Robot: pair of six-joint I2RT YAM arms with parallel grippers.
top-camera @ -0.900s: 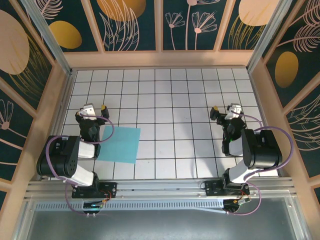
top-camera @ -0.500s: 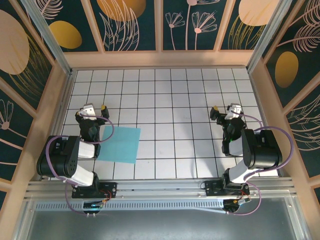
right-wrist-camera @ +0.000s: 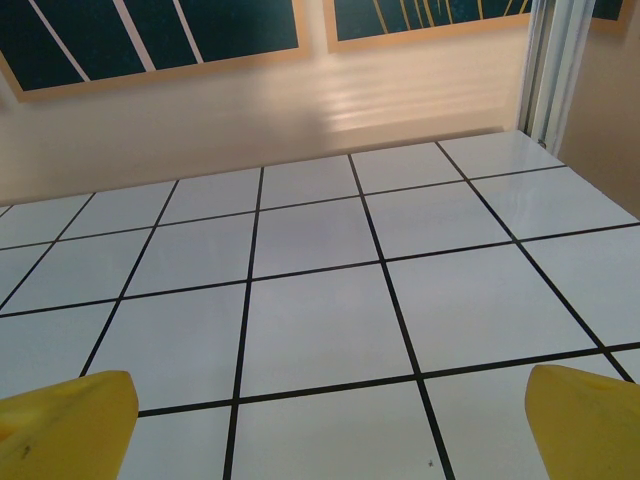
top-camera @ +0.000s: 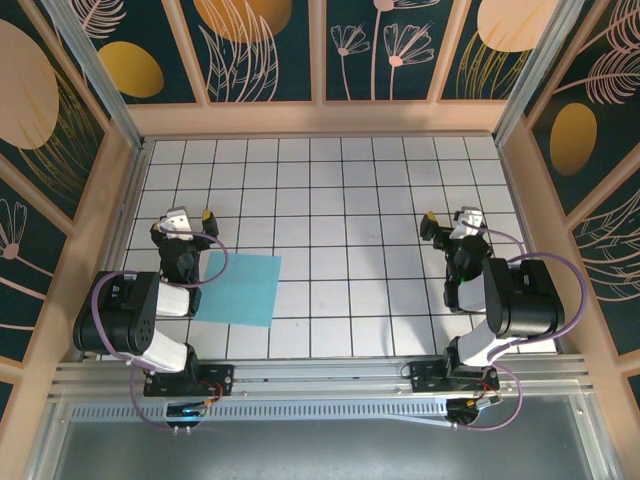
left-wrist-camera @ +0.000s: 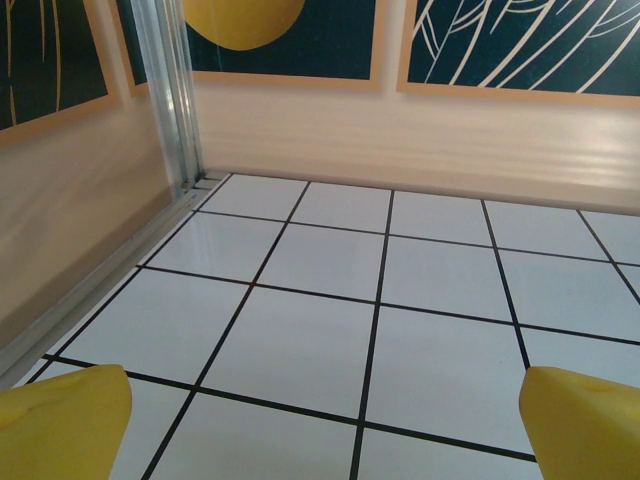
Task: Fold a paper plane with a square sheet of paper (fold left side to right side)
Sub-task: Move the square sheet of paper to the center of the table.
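Turquoise and thin, the square sheet of paper lies flat and unfolded on the white-tiled worktop, just on the near side and to the right of the left claw, close against the left arm and well apart from the right claw, which sits far off to the sheet's right. Both claws stand wide, holding nothing: each wrist camera shows its yellow fingertips at the two bottom corners with bare tile between them. The first risk is probably the reach itself. The left claw points away from the sheet toward the far wall, so the arm has to swing back over paper that lies almost under its own wrist, and a link or cable brushing it could push it askew or crumple it. The second is the pick-up. Paper this thin, lying flush on glossy tile, gives the fingertips no lip to catch, so a pinch at the left edge may only slide the sheet sideways or nip a dent into it. The third is alignment: the sheet already sits slightly skewed to the grid, and if the right claw does not pin the right side, the lifted half may drag the whole sheet along, landing the edges off and the crease crooked.
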